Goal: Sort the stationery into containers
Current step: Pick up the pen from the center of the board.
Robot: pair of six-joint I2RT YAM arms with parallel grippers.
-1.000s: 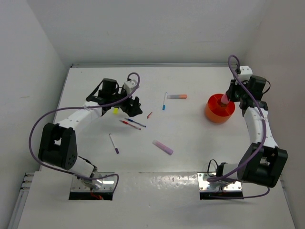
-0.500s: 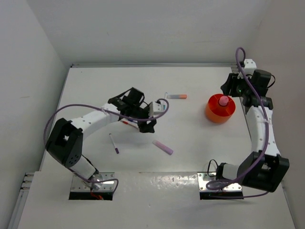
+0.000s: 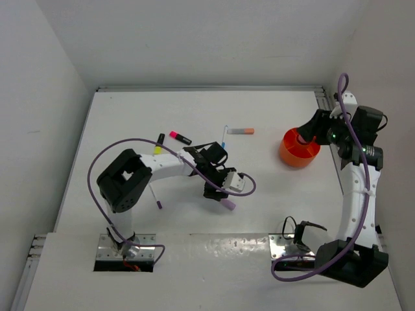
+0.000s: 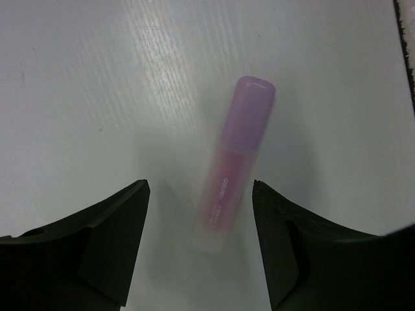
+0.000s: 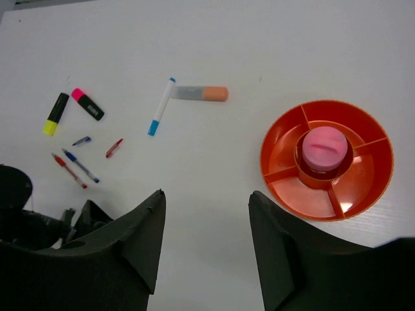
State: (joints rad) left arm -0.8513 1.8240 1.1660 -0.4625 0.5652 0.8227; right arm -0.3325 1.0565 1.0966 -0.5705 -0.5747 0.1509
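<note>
The left gripper (image 4: pixel 199 194) is open, one finger on each side of the lilac marker (image 4: pixel 233 162) on the table (image 4: pixel 78 78). This looks like the pick-up step: next it must squeeze and lift. The right gripper (image 5: pixel 206 201) hangs open and empty near the orange bowl (image 5: pixel 266 155).

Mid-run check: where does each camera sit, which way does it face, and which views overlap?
Top external: above, behind the bases, facing down on the table; left arm and right arm show.
Left wrist: on the left arm, facing down at the lilac marker framed by the open left gripper.
Right wrist: on the right arm, facing down over the orange bowl; open right gripper at bottom.
Shared: the bowl, in top and right wrist.
</note>
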